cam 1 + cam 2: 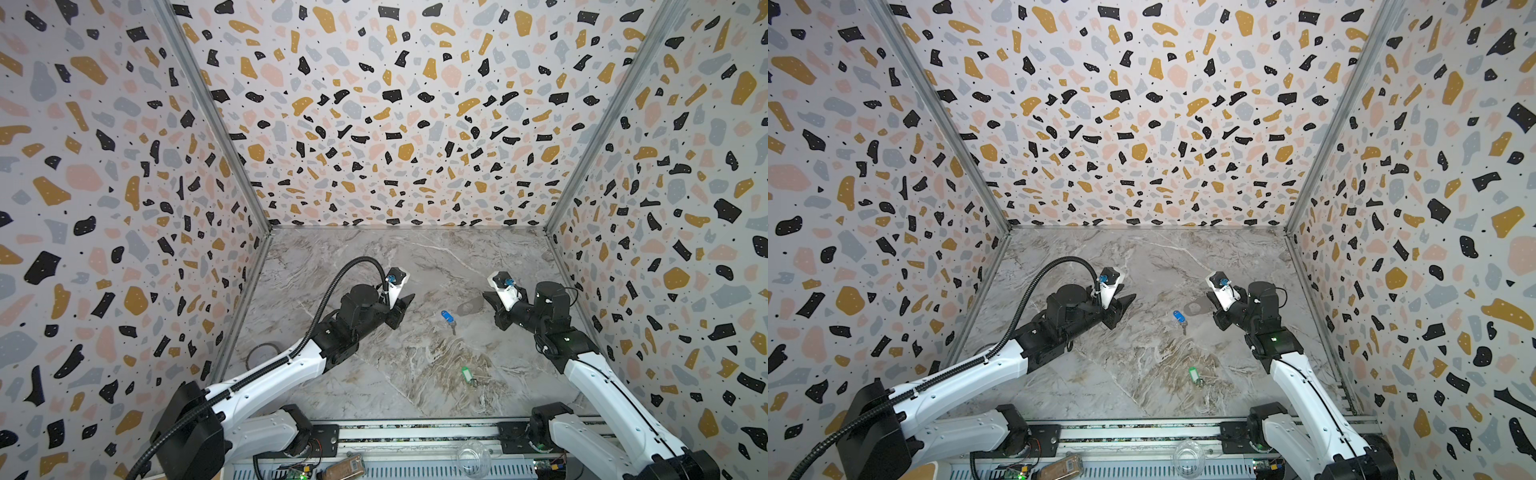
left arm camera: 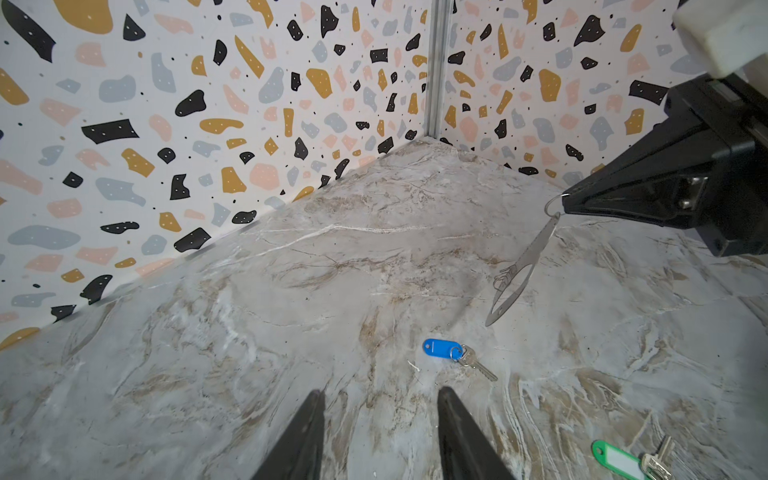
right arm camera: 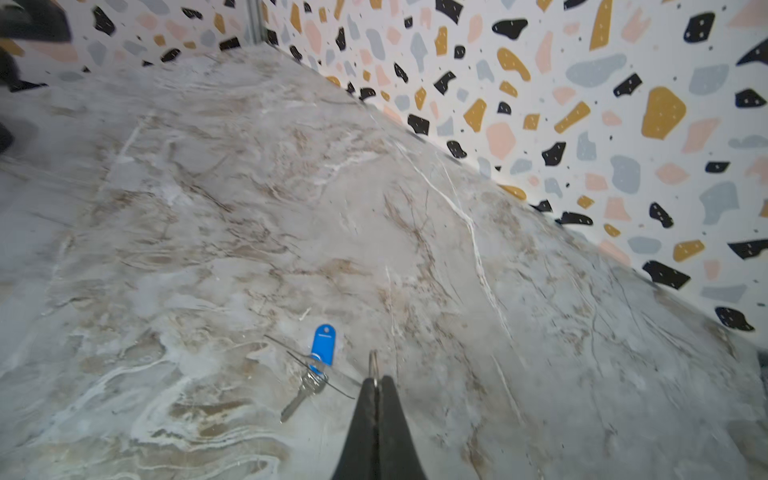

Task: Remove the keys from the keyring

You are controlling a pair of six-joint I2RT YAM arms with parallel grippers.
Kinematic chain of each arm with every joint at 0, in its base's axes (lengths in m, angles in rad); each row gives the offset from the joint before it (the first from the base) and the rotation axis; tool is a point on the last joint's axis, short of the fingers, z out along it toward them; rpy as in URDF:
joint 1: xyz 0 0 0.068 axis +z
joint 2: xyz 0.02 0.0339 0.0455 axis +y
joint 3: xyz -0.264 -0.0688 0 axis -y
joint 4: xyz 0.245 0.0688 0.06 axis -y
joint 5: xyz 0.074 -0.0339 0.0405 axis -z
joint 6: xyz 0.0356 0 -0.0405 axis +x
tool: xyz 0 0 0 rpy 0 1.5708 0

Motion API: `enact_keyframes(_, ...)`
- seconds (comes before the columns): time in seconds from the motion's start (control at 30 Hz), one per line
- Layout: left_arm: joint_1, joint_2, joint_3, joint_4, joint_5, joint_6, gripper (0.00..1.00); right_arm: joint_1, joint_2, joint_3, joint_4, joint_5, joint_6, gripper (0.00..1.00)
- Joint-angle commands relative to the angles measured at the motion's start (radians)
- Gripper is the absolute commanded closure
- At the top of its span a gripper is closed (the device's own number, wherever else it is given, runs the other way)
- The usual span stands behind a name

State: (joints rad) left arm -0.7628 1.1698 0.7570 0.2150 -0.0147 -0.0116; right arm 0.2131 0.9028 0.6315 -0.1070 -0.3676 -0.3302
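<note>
On my left, the left tool [image 2: 379, 395] hung over the surface [image 1: 374, 386] with its jaws apart and nothing between them. Just past it the blue-tagged key [image 1: 446, 318] lay flat, loose from everything else. Nearer the front edge the green-tagged key [image 1: 467, 376] also lay by itself, well apart from the blue one. Further right, the keyring [image 2: 523, 266] dangled tilted from the right tool [image 3: 376, 379], whose jaws were pressed together on the small metal ring at its top. I could not tell whether the strap's low end touched the surface. Nothing stood between the two tools and the keys.

The surface had a grey marble look with brown and white veins. Three walls boxed it in, papered in a terrazzo print of black, ochre, pink and grey patches, with metal strips in the corners. On the front rail sat a clear round cup [image 1: 473, 457] and a small board with a green light [image 1: 301, 473].
</note>
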Motion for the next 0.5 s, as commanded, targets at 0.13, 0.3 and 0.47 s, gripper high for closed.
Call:
enact_keyframes(0.13, 0.009, 0.047, 0.002, 0.123, 0.047, -0.025, 0.54, -0.022, -0.007, 0.093, -0.202, 0.234, -0.079, 1.0)
enact_keyframes(0.3, 0.011, 0.047, -0.012, 0.13, 0.053, -0.042, 0.54, -0.064, 0.074, 0.105, -0.216, 0.263, -0.149, 1.0)
enact_keyframes(0.47, 0.011, 0.019, -0.049, 0.145, 0.038, -0.078, 0.54, -0.064, 0.249, 0.089, -0.082, 0.253, -0.163, 1.0)
